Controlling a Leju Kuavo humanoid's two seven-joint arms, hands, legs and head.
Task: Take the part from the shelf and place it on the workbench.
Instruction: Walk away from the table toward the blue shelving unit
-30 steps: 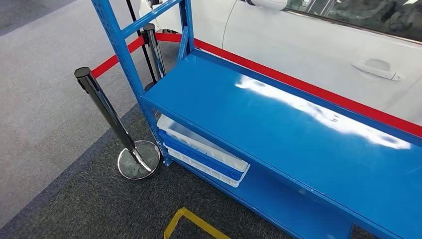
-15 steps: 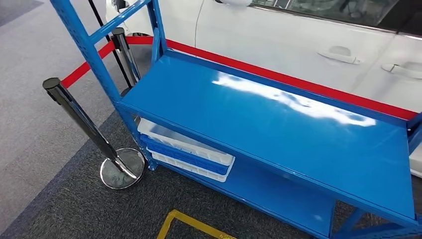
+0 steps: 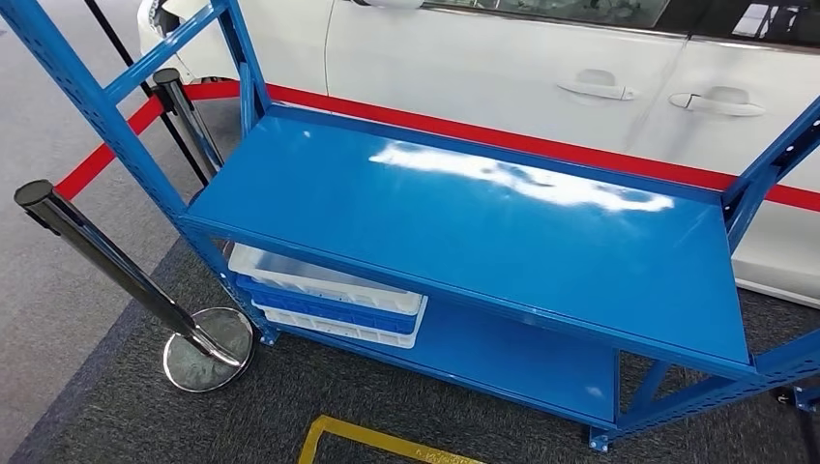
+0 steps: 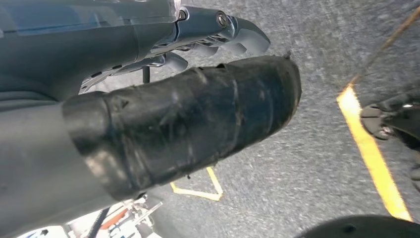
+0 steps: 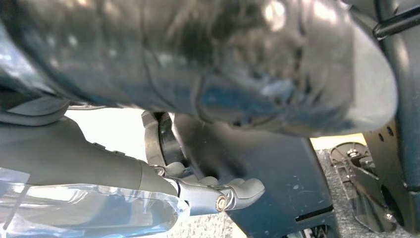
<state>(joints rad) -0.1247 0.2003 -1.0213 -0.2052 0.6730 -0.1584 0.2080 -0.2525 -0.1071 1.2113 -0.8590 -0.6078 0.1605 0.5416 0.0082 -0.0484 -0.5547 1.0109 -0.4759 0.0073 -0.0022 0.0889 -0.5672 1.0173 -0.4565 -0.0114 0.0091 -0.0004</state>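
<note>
- Shelf (image 3: 464, 222), blue steel, stands straight ahead of the robot at 12 o'clock, and its glossy top board catches white glare.
- Lower board (image 3: 512, 358) of the shelf carries stacked trays (image 3: 324, 300) at its 9 o'clock end: white on top, blue in the middle, white below.
- Part: I cannot pick it out from where I stand. The trays are too far off for me to tell what lies in them.
- Car (image 3: 483, 68), white with two door handles showing, is parked just behind the shelf, toward 12 o'clock.
- Belt (image 3: 483, 138), red, runs between the shelf and the car, then turns toward 9 o'clock.
- Post (image 3: 106, 266), chrome with a round base, stands on the carpet (image 3: 116, 416) at 8 o'clock, near the shelf's corner leg. A second post (image 3: 189, 116) stands beyond it at 10 o'clock.
- Yellow mark (image 3: 334, 435) is on the carpet at 6 o'clock, in front of the shelf.
- Left robot hand (image 4: 148, 124) hangs over the carpet, released. Its black-taped thumb lies apart from the grey fingers (image 4: 237, 34), with nothing between them.
- Right robot hand (image 5: 163, 163) is released as well. Its fingers (image 5: 237, 191) reach out straight below the blurred thumb and grasp nothing.
</note>
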